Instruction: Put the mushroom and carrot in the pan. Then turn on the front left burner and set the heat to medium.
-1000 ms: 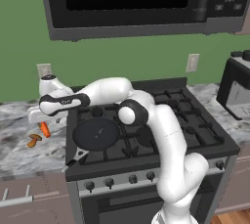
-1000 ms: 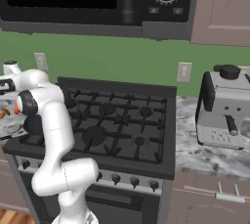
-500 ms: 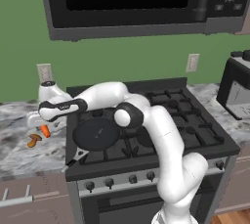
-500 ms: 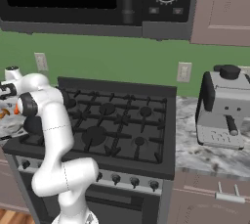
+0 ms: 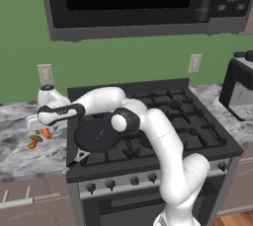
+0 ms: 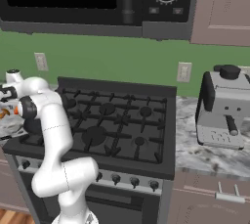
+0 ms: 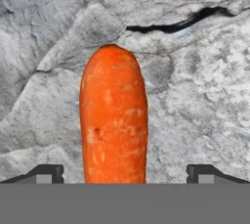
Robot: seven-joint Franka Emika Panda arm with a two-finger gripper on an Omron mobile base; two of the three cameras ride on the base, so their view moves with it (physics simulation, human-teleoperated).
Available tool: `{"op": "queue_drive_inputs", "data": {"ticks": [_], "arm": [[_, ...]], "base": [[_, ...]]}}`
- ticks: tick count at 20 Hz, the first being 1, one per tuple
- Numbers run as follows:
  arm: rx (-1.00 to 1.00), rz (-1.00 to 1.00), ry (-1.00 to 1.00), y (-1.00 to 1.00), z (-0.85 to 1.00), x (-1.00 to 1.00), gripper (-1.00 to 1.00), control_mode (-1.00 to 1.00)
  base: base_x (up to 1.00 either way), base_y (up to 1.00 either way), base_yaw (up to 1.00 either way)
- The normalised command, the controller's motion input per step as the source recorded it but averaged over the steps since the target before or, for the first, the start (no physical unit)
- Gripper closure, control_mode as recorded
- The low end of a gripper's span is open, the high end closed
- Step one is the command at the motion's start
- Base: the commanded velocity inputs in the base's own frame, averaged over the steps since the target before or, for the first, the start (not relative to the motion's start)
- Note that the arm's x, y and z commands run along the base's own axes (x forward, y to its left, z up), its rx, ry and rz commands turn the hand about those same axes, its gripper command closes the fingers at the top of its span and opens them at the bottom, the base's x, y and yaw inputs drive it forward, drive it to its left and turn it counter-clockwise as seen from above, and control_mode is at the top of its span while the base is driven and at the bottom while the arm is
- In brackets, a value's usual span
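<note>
While low, jaws astride carrot

Even rendered light, perhaps slightly soft

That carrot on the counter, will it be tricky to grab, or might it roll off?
The carrot looks stubby and round-sided, so a nudge would probably roll it on the flat counter. It seems stiff, unlikely to bend. It lies centred between the open gripper tips, so closing should catch it.
</note>
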Motion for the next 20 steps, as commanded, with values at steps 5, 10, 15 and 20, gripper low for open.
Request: {"op": "queue_drive_inputs", "data": {"ticks": [5, 10, 15, 20], "arm": [[0.0, 0.0, 0.01, 0.0, -0.15, 0.0, -1.0, -1.0], [0.0, 0.0, 0.0, 0.0, 0.0, 0.0, -1.0, -1.0], [0.0, 0.0, 0.0, 0.0, 0.0, 0.0, 1.0, -1.0], [0.0, 0.0, 0.0, 0.0, 0.0, -0.03, 1.0, -1.0]], "base": [[0.0, 0.0, 0.0], [0.0, 0.0, 0.0], [0.0, 0.0, 0.0], [0.0, 0.0, 0.0]]}}
